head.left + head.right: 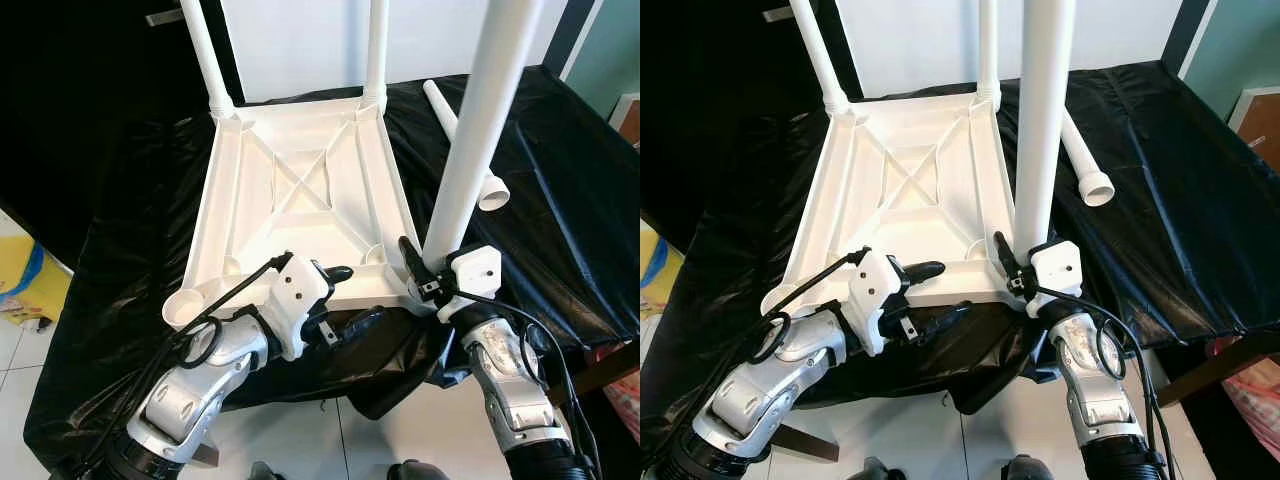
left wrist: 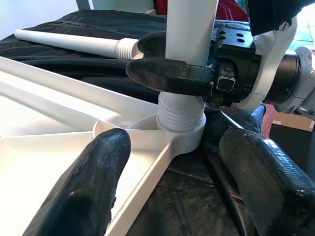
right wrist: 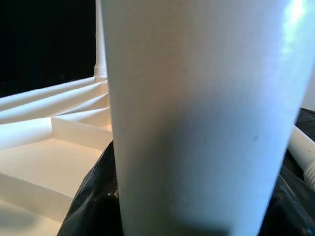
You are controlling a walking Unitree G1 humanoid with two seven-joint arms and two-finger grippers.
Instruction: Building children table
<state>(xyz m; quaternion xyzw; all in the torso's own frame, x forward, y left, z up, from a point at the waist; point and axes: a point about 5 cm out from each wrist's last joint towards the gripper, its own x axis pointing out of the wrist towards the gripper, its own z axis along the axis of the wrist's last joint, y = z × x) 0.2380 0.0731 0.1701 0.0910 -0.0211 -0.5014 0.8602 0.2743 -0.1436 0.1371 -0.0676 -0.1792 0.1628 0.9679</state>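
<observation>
A white plastic table top (image 1: 300, 190) lies upside down on a black cloth. Two white legs (image 1: 205, 55) (image 1: 377, 45) stand in its far corners. A third leg (image 1: 480, 130) stands upright in the near right corner socket (image 2: 182, 132), with my right gripper (image 1: 428, 268) shut around its base. My left gripper (image 1: 342, 298) is open, its fingers (image 2: 83, 191) straddling the table top's near edge just left of that socket. The near left socket (image 1: 183, 305) holds nothing. Another leg (image 1: 493, 190) lies loose on the cloth at the right.
The black cloth (image 1: 560, 200) drapes over the work surface and hangs off its near edge above white floor tiles (image 1: 20, 350). A yellow object (image 1: 25, 280) sits on the floor at the left. A wooden edge (image 1: 1230, 360) juts out at the right.
</observation>
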